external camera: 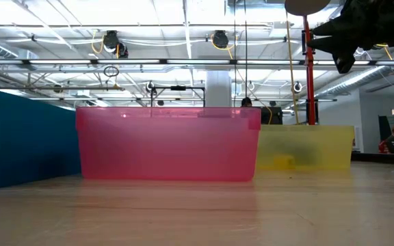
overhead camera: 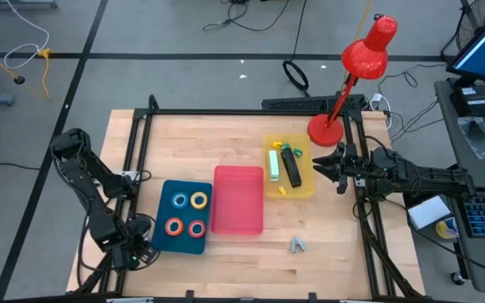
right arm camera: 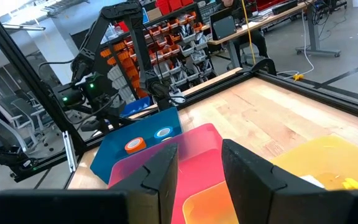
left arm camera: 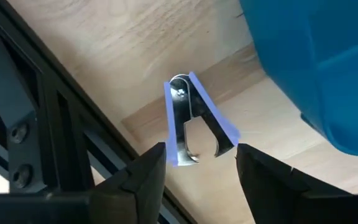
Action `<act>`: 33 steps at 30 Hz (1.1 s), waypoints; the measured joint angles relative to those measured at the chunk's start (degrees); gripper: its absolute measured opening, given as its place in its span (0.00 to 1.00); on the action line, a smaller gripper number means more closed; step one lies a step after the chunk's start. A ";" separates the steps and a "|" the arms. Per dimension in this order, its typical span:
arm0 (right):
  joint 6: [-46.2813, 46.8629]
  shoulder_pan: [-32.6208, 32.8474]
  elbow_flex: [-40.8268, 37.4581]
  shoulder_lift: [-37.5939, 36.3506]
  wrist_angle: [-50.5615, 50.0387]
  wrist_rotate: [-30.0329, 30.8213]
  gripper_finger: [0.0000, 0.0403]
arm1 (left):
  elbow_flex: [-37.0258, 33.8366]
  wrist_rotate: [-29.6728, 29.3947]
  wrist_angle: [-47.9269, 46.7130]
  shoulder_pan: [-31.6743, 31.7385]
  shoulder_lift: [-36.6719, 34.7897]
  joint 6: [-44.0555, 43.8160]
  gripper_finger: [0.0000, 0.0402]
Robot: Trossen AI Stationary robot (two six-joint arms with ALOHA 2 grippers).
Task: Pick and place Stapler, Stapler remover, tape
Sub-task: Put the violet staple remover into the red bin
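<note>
At the table's near left corner the left gripper hangs with fingers parted over a staple remover it isn't touching, beside the blue bin of tape, while the right gripper, fingers parted and empty, hovers by the far yellow bin holding the stapler.

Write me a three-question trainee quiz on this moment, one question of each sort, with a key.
1. True or false: the right claw sits beside the yellow tray, open and holding nothing.
2. How many tape rolls lie in the blue tray?
3. In the left wrist view, what lies on the table just ahead of the left claw? A) a stapler B) a staple remover C) a tape roll

Key: 1 true; 2 four; 3 B.
</note>
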 joint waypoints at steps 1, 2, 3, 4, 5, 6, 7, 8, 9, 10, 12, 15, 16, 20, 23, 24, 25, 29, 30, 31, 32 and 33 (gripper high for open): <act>0.00 0.00 0.00 0.00 0.00 0.00 0.29 | 0.00 0.33 -0.07 0.12 0.00 0.01 0.48; 0.00 -0.01 0.00 0.01 0.00 0.00 0.29 | -0.01 0.66 -0.09 0.26 0.00 0.19 0.47; 0.00 0.01 0.02 0.01 0.00 0.00 0.29 | -0.02 0.95 -0.08 0.38 0.00 0.62 0.46; 0.00 0.01 0.02 0.01 0.00 0.00 0.29 | -0.04 1.28 -0.07 0.56 0.00 0.99 0.45; 0.00 0.00 0.02 0.00 0.00 0.00 0.29 | -0.04 1.71 -0.11 0.71 0.00 1.17 0.44; 0.00 0.01 0.02 -0.01 0.00 0.00 0.29 | -0.04 2.22 -0.20 0.84 0.02 1.40 0.43; 0.00 0.01 0.02 -0.01 0.00 0.00 0.29 | -0.04 2.79 -0.33 1.02 0.02 1.67 0.42; 0.00 0.01 0.02 -0.01 0.00 0.00 0.29 | -0.04 3.53 -0.60 1.22 0.02 2.09 0.41; 0.00 0.00 0.02 -0.01 0.00 0.00 0.29 | -0.04 4.16 -0.86 1.40 0.02 2.43 0.40; 0.00 -0.01 0.02 0.00 0.00 0.00 0.29 | -0.04 4.45 -1.05 1.52 0.02 2.57 0.39; 0.00 0.00 0.02 0.00 0.00 0.00 0.29 | -0.04 4.67 -1.18 1.85 0.02 2.69 0.38; 0.00 0.00 0.02 -0.01 0.00 -0.01 0.29 | -0.10 4.82 -1.16 2.52 0.07 3.90 0.36; 0.00 0.01 0.02 -0.01 0.00 -0.01 0.29 | -0.33 5.11 -0.96 2.81 0.07 4.44 0.35; 0.00 0.01 0.02 -0.01 0.00 -0.02 0.29 | -2.59 5.94 0.80 4.00 0.07 5.50 0.35; 0.00 -0.01 0.02 0.01 0.00 -0.14 0.29 | -3.69 6.28 0.89 4.81 0.07 5.86 0.35; 0.01 0.01 0.02 -0.01 0.00 -0.15 0.29 | -3.97 6.27 0.90 5.07 0.07 5.87 0.35; 0.13 0.01 0.02 -0.01 0.00 -0.15 0.29 | -4.19 6.28 0.96 5.33 0.07 5.97 0.35; 0.15 -0.01 0.02 -0.01 0.00 -0.15 0.29 | -4.73 6.73 1.07 6.02 0.07 8.33 0.35; 0.15 0.00 0.02 0.01 0.00 -0.15 0.29 | -4.94 6.90 1.09 6.08 0.07 8.80 0.35; 0.15 0.01 0.02 0.01 0.00 -0.15 0.29 | -5.11 6.99 1.17 6.09 0.07 9.16 0.35; 0.15 0.01 0.02 0.00 0.00 -0.15 0.29 | -5.31 7.05 1.23 6.10 0.07 9.57 0.35; 0.15 0.00 0.02 0.01 0.00 -0.15 0.29 | -5.48 7.20 1.30 6.13 0.07 9.82 0.35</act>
